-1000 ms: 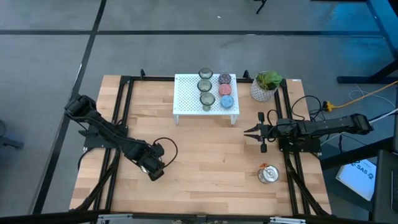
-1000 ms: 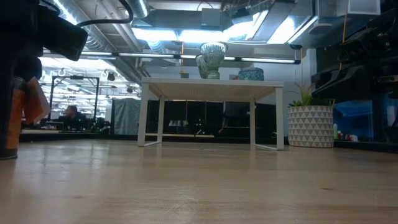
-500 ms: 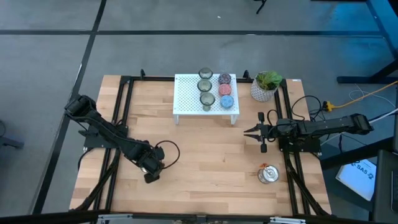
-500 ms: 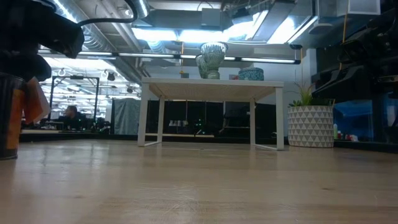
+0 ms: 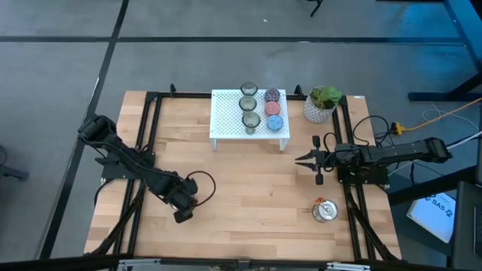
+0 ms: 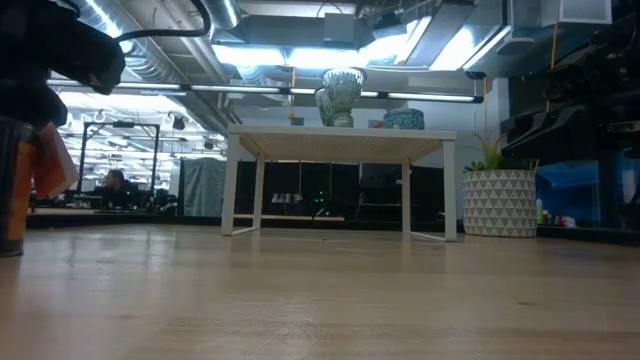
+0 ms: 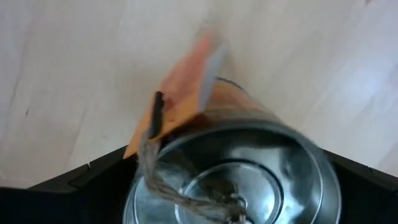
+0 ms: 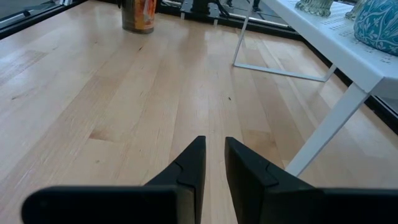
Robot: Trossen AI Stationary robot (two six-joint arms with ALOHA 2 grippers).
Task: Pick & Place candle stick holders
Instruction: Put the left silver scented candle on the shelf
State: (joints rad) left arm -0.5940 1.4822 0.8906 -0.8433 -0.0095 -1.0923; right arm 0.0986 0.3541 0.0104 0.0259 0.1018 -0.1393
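- One silver holder [image 7: 230, 180] stands between the left end effector's open fingers — close on it, then lift.
- Right end effector [image 5: 310, 159] waits, fingers nearly together.

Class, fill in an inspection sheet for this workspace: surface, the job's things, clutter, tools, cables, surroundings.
Surface: wooden table, bare in the middle.
Job's things: six holders on the white rack: three olive glass holders, purple holder, pink holder, blue holder. A loose silver holder stands near the right edge. A tagged silver holder stands between the left tool's open fingers.
Clutter: potted plant beside the rack.
Tools: left tool low over the table's left front, open around the tagged silver holder; right tool over the table's right side, fingers almost together, empty.
Cables: yellow cable off the table's right; black cable loop at the left tool.
Surroundings: grey floor.
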